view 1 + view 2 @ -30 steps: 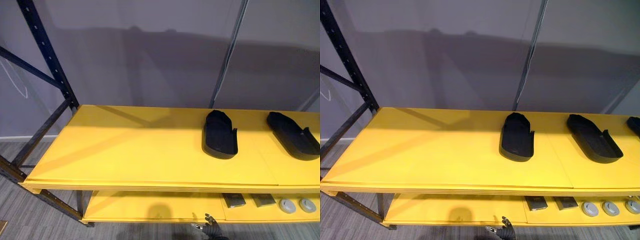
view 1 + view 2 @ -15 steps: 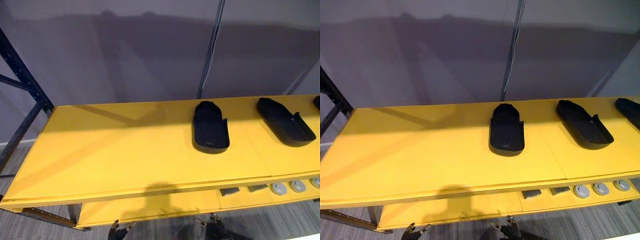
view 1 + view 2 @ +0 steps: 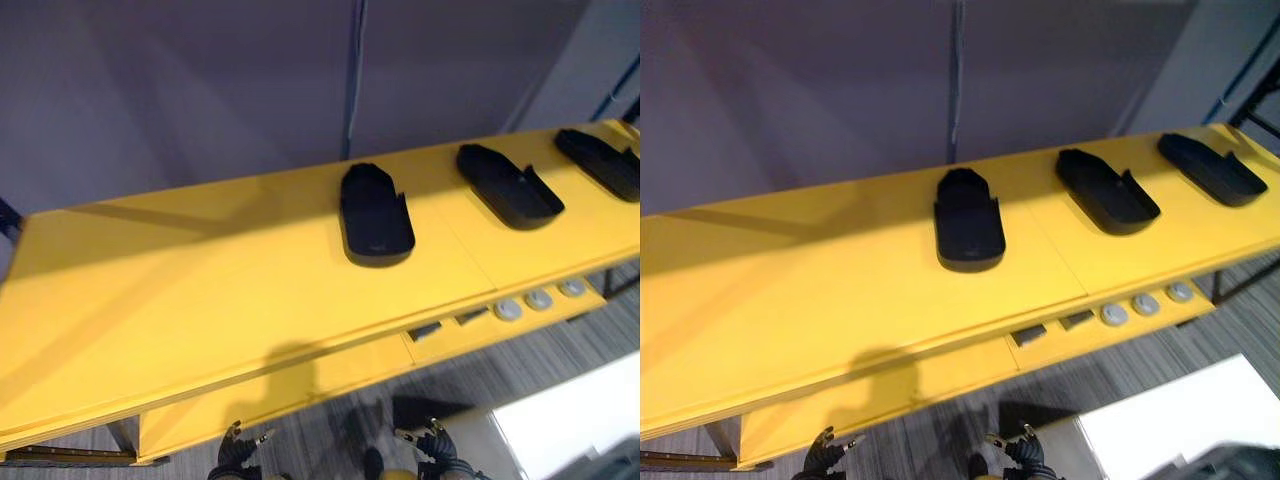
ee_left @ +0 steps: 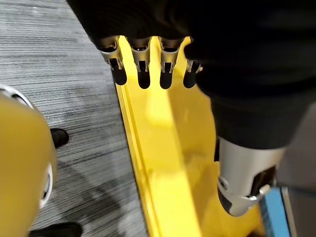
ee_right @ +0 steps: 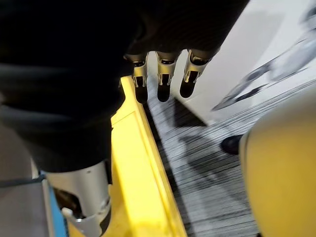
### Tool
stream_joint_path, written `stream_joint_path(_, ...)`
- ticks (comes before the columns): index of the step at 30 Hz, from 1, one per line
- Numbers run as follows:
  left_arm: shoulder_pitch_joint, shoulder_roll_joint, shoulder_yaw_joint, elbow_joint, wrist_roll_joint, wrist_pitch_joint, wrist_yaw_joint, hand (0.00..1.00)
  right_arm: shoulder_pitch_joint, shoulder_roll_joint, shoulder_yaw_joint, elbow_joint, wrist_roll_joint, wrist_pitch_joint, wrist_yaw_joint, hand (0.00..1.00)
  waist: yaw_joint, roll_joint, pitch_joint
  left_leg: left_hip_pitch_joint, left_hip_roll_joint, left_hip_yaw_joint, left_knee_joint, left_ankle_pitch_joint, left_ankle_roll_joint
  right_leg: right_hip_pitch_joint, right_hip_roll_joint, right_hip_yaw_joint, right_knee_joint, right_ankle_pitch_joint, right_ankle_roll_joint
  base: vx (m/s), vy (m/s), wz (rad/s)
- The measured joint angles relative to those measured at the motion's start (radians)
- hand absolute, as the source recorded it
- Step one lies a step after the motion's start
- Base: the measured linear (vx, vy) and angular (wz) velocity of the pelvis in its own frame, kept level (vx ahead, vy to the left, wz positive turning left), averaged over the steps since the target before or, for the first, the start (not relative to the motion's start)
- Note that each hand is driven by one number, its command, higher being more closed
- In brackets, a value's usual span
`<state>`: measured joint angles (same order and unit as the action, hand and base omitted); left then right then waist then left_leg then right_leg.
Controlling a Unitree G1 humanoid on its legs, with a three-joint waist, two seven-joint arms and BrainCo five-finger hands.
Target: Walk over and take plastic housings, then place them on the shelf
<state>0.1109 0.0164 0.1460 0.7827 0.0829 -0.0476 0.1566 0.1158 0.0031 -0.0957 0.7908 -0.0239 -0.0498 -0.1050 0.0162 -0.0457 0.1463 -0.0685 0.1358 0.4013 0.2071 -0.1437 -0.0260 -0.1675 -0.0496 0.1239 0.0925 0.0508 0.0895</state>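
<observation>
Left eye view: three black, shoe-shaped plastic housings (image 3: pixel 375 213) lie toward the back edge and right end of the yellow shelf board (image 3: pixel 200 290). Left hand (image 3: pixel 235 452) and right hand (image 3: pixel 435 448) hang empty below its front edge, fingers loosely straight. Placement looks done for these three; any further fetch is pending.

plastic housings (image 3: pixel 968 232): 3 | grey round discs (image 3: pixel 1145 304): 3 | dark flat blocks (image 3: pixel 1029 334): 2 | yellow shelf levels (image 3: pixel 790 300): 2

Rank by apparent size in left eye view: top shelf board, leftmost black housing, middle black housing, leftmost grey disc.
1. top shelf board
2. leftmost black housing and middle black housing: look alike, and their distances from the camera differ, so not ranked
3. leftmost grey disc
</observation>
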Motion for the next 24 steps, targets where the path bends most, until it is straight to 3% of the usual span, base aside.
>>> stream_joint_path(1, -0.018, 0.002, -0.010, -0.010, 0.006, 0.001, 0.000, 0.00, -0.003, 0.000, 0.000, 0.001, 0.000, 0.002, 0.000, 0.00, 0.003, 0.001, 0.006, -0.019, 0.012, 0.006, 0.001, 0.010, -0.001, -0.070, -0.001, -0.061, 0.208, -0.089, -0.035, -0.14, -0.014, -0.23)
stream_joint_path(2, -0.025, 0.002, -0.015, -0.015, 0.014, 0.002, 0.000, 0.00, 0.001, -0.001, -0.002, 0.000, 0.000, 0.003, 0.001, 0.00, 0.002, 0.001, 0.006, -0.017, 0.015, 0.004, 0.000, 0.012, -0.001, -0.084, -0.009, -0.089, 0.315, -0.140, -0.037, -0.06, -0.062, -0.02)
stream_joint_path(3, -0.028, 0.001, -0.019, -0.017, 0.020, 0.004, -0.003, 0.00, 0.017, -0.007, -0.003, 0.012, 0.000, 0.003, 0.000, 0.00, -0.001, 0.000, 0.001, -0.010, 0.015, -0.007, 0.001, 0.015, -0.003, -0.067, -0.030, -0.117, 0.456, -0.204, -0.009, 0.01, -0.109, 0.22)
stream_joint_path(4, -0.031, 0.005, -0.026, -0.019, 0.020, 0.003, -0.003, 0.00, 0.027, -0.007, -0.002, 0.022, 0.000, 0.002, 0.000, 0.00, -0.002, -0.016, -0.012, -0.015, 0.004, -0.019, 0.003, 0.020, -0.009, -0.038, -0.051, -0.119, 0.484, -0.241, 0.027, 0.07, -0.155, 0.27)
stream_joint_path(5, -0.042, 0.015, -0.027, -0.020, 0.020, 0.004, -0.005, 0.00, 0.026, -0.010, 0.000, 0.051, 0.000, 0.001, 0.001, 0.00, 0.001, -0.048, -0.028, -0.026, -0.021, -0.020, 0.007, 0.032, -0.013, -0.039, -0.067, -0.128, 0.436, -0.262, 0.038, 0.07, -0.168, 0.10)
stream_joint_path(8, -0.066, 0.013, -0.033, -0.026, 0.021, 0.006, -0.007, 0.00, -0.030, -0.049, 0.006, 0.089, -0.005, 0.001, 0.000, 0.00, 0.004, -0.040, -0.042, -0.064, -0.041, -0.012, -0.060, 0.074, -0.001, -0.044, -0.053, -0.134, 0.276, -0.242, 0.008, 0.01, -0.058, -0.56)
stream_joint_path(9, -0.077, 0.012, -0.034, -0.026, 0.021, 0.011, -0.006, 0.00, -0.065, -0.075, 0.021, 0.113, -0.014, 0.003, 0.000, 0.00, 0.002, -0.039, -0.042, -0.070, -0.040, 0.028, -0.084, 0.094, -0.001, -0.052, -0.045, -0.124, 0.205, -0.205, -0.021, -0.09, 0.040, -0.75)
stream_joint_path(10, -0.077, 0.009, -0.034, -0.026, 0.021, 0.013, -0.006, 0.00, -0.072, -0.081, 0.021, 0.117, -0.023, 0.003, 0.000, 0.00, 0.002, -0.038, -0.043, -0.070, -0.038, 0.043, -0.088, 0.097, 0.002, -0.052, -0.040, -0.110, 0.178, -0.186, -0.022, -0.11, 0.060, -0.83)
stream_joint_path(14, -0.079, 0.001, -0.037, -0.026, 0.023, 0.013, -0.006, 0.00, -0.094, -0.090, 0.019, 0.125, -0.043, 0.004, -0.008, 0.00, 0.002, -0.026, -0.050, -0.055, -0.024, 0.151, -0.092, 0.102, 0.009, -0.001, -0.033, -0.084, -0.057, -0.011, -0.025, -0.15, 0.107, -0.95)
stream_joint_path(16, -0.076, 0.009, -0.034, -0.025, 0.032, 0.019, -0.005, 0.00, -0.124, -0.079, 0.019, 0.127, -0.044, 0.008, -0.012, 0.00, 0.004, -0.014, -0.046, -0.037, 0.002, 0.238, -0.096, 0.102, 0.016, -0.033, -0.061, -0.274, 0.085, -0.089, -0.065, -0.14, 0.005, -1.12)
stream_joint_path(17, -0.063, 0.021, -0.037, -0.026, 0.038, 0.021, -0.005, 0.00, -0.125, -0.075, 0.019, 0.126, -0.044, 0.007, -0.012, 0.00, 0.011, -0.001, -0.039, -0.001, 0.012, 0.297, -0.098, 0.102, 0.016, -0.024, -0.090, -0.408, 0.169, -0.132, -0.056, -0.14, -0.043, -1.37)
stream_joint_path(18, -0.049, 0.028, -0.037, -0.026, 0.038, 0.022, -0.004, 0.00, -0.126, -0.074, 0.020, 0.125, -0.044, 0.007, -0.012, 0.00, 0.017, 0.002, -0.041, 0.033, 0.022, 0.356, -0.097, 0.102, 0.016, 0.007, -0.120, -0.538, 0.200, -0.160, -0.069, -0.18, -0.111, -1.57)
stream_joint_path(20, -0.039, 0.030, -0.057, -0.029, 0.038, 0.021, -0.002, 0.00, -0.141, -0.081, 0.022, 0.128, -0.045, 0.007, -0.013, 0.00, 0.013, 0.008, -0.039, 0.057, 0.049, 0.431, -0.059, 0.077, -0.008, 0.006, -0.170, -0.684, 0.234, -0.187, -0.088, -0.16, -0.160, -1.24)
stream_joint_path(23, -0.033, 0.017, -0.058, -0.026, 0.036, 0.022, -0.004, 0.00, -0.133, -0.085, 0.027, 0.147, -0.063, 0.009, -0.018, 0.00, -0.004, 0.029, -0.039, 0.062, 0.074, 0.449, -0.065, 0.071, -0.036, 0.001, -0.142, -0.704, 0.219, -0.205, -0.111, -0.08, -0.191, -0.69)
stream_joint_path(24, -0.034, 0.016, -0.057, -0.020, 0.036, 0.022, -0.004, 0.00, -0.127, -0.083, 0.045, 0.147, -0.064, 0.010, -0.021, 0.00, -0.002, 0.021, -0.031, 0.070, 0.106, 0.446, -0.018, 0.050, -0.071, 0.008, -0.145, -0.721, 0.252, -0.197, -0.126, -0.05, -0.200, -0.80)
